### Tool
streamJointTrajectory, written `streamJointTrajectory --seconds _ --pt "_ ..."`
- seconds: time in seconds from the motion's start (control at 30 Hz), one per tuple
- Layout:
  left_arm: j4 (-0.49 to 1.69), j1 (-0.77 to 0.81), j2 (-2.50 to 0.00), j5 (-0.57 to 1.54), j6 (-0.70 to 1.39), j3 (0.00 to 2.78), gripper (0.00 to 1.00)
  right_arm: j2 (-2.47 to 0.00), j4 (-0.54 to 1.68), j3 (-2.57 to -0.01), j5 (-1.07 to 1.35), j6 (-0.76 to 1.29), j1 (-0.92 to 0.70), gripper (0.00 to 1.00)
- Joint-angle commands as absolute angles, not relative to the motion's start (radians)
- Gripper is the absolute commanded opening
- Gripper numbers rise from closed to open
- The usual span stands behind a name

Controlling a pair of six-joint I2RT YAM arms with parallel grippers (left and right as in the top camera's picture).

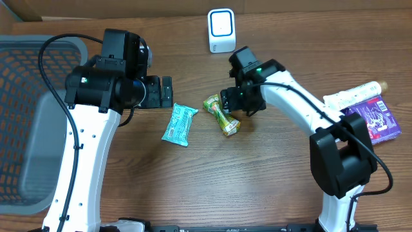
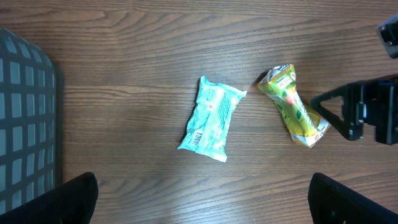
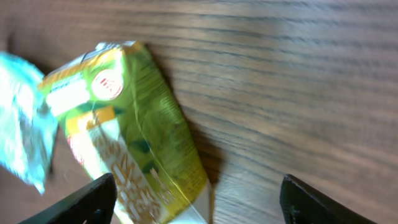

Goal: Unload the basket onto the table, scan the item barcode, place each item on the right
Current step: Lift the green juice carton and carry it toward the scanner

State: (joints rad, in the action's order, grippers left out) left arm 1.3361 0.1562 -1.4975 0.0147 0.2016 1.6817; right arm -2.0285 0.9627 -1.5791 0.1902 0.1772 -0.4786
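left claw point(image 2: 202, 190): was wide open, empty
right claw point(image 3: 198, 193): open too, over the green packet point(image 3: 130, 124), mid-frame

A grey mesh basket point(image 1: 19, 77) is seen at the left edge of the wooden tabletop point(image 1: 257, 187), taking up most of that side. A teal packet point(image 1: 179, 124) is laid flat near the middle of the tabletop, slightly tilted, with nothing touching it. At the right edge a purple packet point(image 1: 376, 119) is laid flat. A white tube point(image 1: 353, 95) is laid just beside it on the far side, its tan cap pointed toward the right edge.
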Motion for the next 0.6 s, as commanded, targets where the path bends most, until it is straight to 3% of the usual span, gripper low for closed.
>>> streamJointTrajectory --seconds 0.0,0.23,0.57 --pt "1.334 0.157 -1.505 0.019 0.187 1.685 0.99 -2.031 0.965 -1.600 0.327 -0.147 -0.476 0.88" --pt "1.334 0.157 -1.505 0.019 0.187 1.685 1.00 -2.032 1.001 -1.588 0.405 -0.348 -0.511 0.92" --pt "1.334 0.157 -1.505 0.019 0.187 1.685 0.99 -2.093 0.982 -1.555 0.349 -0.348 -0.542 0.89"
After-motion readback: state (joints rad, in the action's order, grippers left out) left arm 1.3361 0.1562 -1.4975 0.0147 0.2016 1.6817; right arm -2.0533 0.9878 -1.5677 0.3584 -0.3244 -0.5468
